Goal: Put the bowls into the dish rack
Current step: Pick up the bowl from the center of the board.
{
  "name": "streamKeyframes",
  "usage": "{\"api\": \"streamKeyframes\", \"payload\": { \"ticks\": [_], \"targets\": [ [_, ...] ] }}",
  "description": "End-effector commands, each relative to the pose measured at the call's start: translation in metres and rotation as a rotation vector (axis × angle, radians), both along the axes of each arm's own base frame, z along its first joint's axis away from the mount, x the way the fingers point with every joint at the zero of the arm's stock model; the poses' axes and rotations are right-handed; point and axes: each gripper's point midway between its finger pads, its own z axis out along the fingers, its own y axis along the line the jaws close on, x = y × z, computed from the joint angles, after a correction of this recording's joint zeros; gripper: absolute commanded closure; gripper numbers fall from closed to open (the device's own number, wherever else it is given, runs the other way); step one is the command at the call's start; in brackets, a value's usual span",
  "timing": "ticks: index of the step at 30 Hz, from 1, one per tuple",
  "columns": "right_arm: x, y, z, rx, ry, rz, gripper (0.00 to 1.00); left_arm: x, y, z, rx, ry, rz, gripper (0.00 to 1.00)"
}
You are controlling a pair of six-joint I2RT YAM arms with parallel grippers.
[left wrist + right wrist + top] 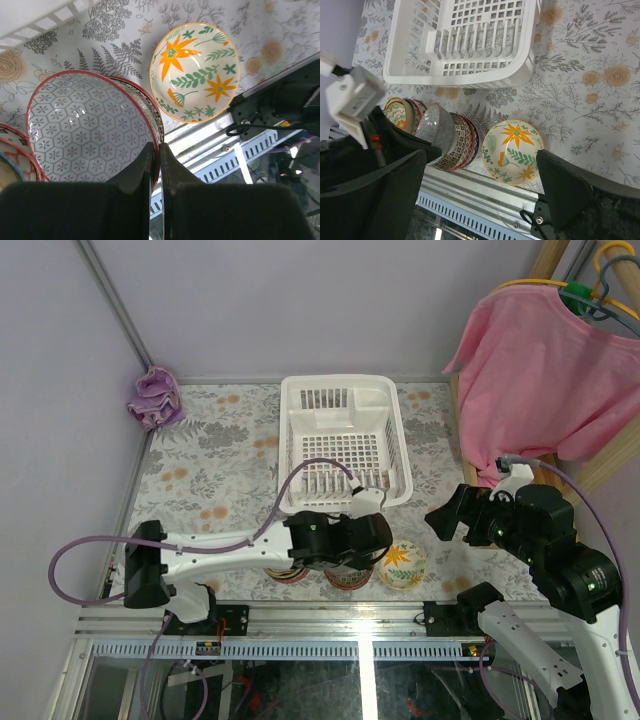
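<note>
The bowls sit in a row at the table's near edge, just before the dish rack

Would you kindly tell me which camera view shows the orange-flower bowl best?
The left wrist view: the orange-flower bowl looks largest there, its whole painted inside unobstructed. The right wrist view shows it whole but smaller; the top view shows it only small.

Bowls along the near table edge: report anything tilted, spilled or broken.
The grey hexagon-patterned bowl is tilted steeply up on edge instead of lying flat, its rim pinched by the shut left pincer. The flower bowl beside it sits flat. No spill or breakage shows.
</note>
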Motion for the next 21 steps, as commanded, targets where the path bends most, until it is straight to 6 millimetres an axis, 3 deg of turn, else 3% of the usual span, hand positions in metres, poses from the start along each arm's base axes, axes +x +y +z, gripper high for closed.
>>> {"api": "streamKeyframes", "payload": {
  "ticks": [1,6,9,15,21],
  "targets": [
    [0.001,0.006,0.011,0.025,-0.019,0.028,0.01,0.016,0.0,0.067,-0.16,-0.101,0.046,1.0],
    [0.002,0.006,0.03,0.027,-0.023,0.027,0.0,0.023,0.0,0.133,-0.281,-0.183,0.023,1.0],
    [0.002,0.007,0.043,0.034,-0.027,0.026,0.0,0.037,0.001,0.163,-0.327,-0.214,0.009,1.0],
    [0.012,0.016,0.058,0.042,-0.015,0.045,0.01,0.1,0.017,0.189,-0.408,-0.214,0.042,1.0],
    [0.028,0.026,0.044,0.003,0.059,0.077,0.01,0.165,0.037,0.187,-0.486,-0.178,0.076,1.0]
  ]
}}
